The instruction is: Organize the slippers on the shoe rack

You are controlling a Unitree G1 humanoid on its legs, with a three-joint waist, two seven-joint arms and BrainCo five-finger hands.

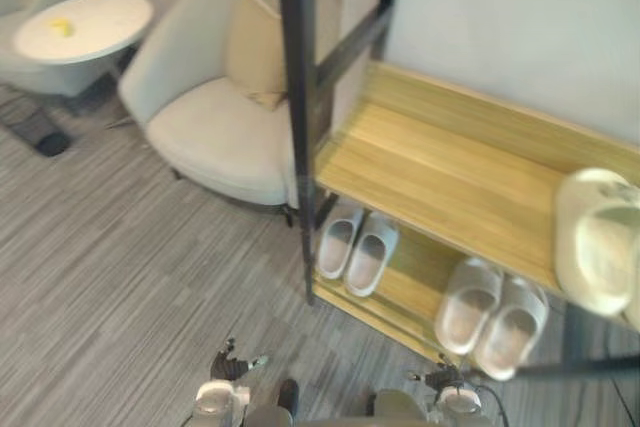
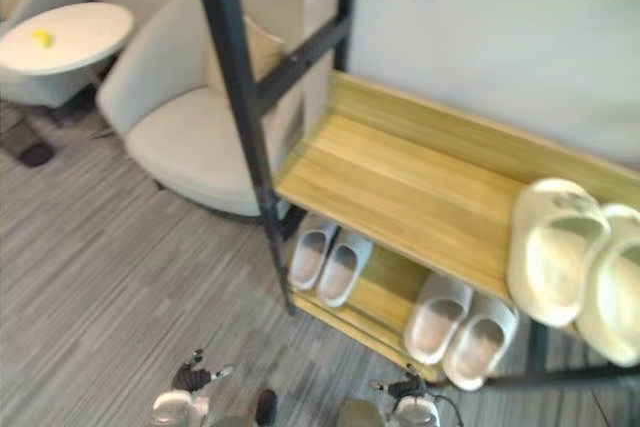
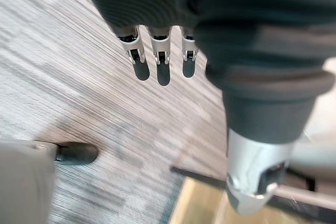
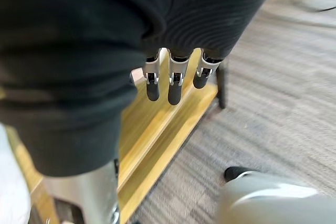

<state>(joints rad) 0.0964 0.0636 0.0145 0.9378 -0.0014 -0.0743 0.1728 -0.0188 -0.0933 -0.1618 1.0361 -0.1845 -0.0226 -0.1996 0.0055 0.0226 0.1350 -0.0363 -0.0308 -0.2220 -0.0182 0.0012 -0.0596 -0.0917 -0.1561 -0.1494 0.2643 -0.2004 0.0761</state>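
On rack (image 2: 400, 182), slippers (image 2: 553, 247) beyond right hand (image 4: 176, 85)

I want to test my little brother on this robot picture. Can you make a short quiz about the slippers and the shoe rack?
1. How many pairs of slippers sit on the lower shelf of the shoe rack? A one, B two, C three.
2. True or false: the left robot hand holds a slipper.
3. Fill in: the cream slippers lie on the ___ shelf.
Key: 1 B, a left pair and a right pair. 2 False; it and the right robot hand hang open and empty. 3 The upper shelf.
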